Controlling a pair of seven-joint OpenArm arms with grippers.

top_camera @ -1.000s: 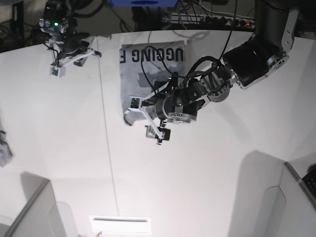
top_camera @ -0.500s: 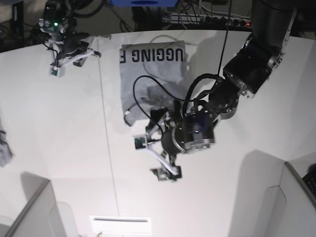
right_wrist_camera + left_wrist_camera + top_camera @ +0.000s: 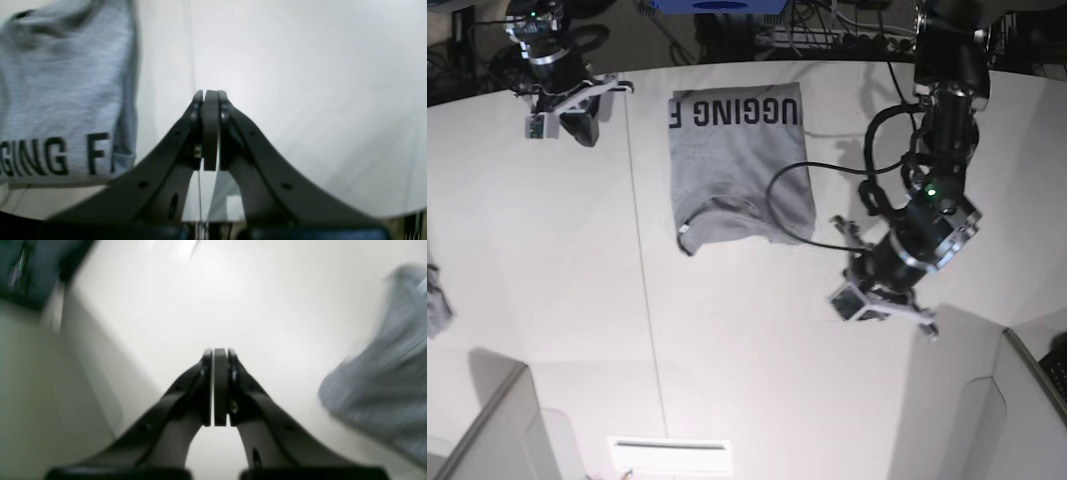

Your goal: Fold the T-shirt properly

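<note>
1. Your left gripper (image 3: 215, 386) is pinched closed and empty, hovering off the T-shirt's (image 3: 742, 160) lower right corner.
2. Your right gripper (image 3: 210, 130) is closed on nothing, beside the shirt's lettered end.
3. The shirt lies folded on the table (image 3: 577, 300); lettering reads "UGGING F".

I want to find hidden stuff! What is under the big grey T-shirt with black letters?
Only the white table shows around the folded heather-grey cotton T-shirt. Its lettered layer faces up at the far edge. Anything beneath the cloth is covered, so it cannot be seen.
</note>
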